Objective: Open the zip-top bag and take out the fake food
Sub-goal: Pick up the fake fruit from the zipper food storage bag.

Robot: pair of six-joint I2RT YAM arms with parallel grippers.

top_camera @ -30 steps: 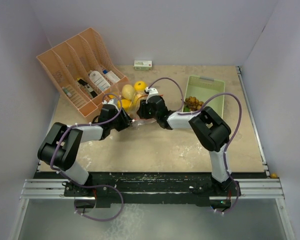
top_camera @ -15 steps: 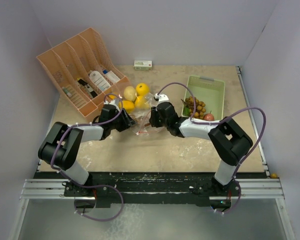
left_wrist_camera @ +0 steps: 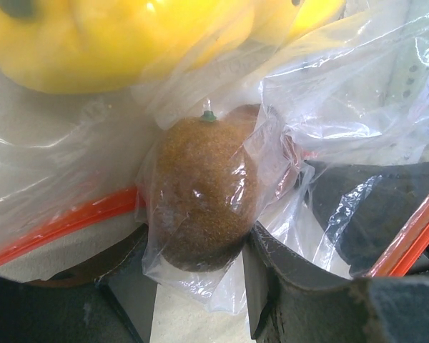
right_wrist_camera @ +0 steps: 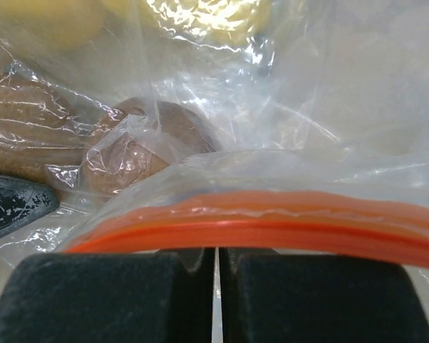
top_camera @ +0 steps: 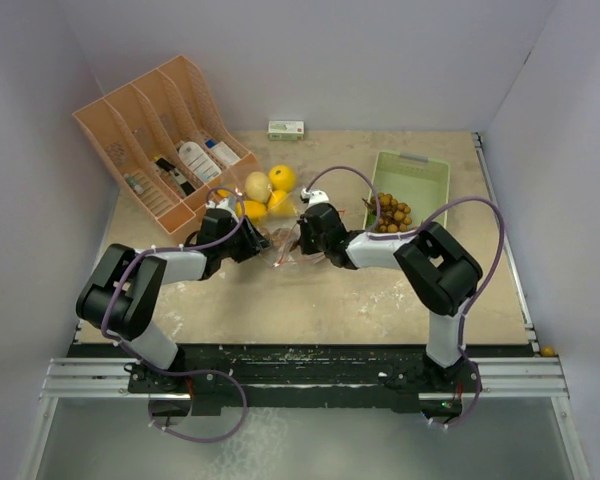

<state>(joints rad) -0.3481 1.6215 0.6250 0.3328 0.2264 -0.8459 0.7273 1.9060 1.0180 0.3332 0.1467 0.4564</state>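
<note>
On a tan table (top_camera: 380, 310), left gripper (left_wrist_camera: 200, 251) clasps one bagged brown lump (left_wrist_camera: 200, 186); right gripper (right_wrist_camera: 216, 266) pinches shut on the zip-top bag (right_wrist_camera: 343, 93).

File rack (top_camera: 165, 140) far left on bench (top_camera: 310, 300); small box (top_camera: 286, 129) far centre; tray (top_camera: 420, 175) far right. Lemons (top_camera: 270, 185) between rack and tray. Zip-top bag (top_camera: 283, 248) just nearer, lump (left_wrist_camera: 204, 189) inside.

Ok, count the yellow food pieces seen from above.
5: a pale lemon, a bright lemon right of it, an orange-yellow piece and a yellow piece just nearer, and one more orange-yellow piece at the rack's edge. More may be hidden.
</note>
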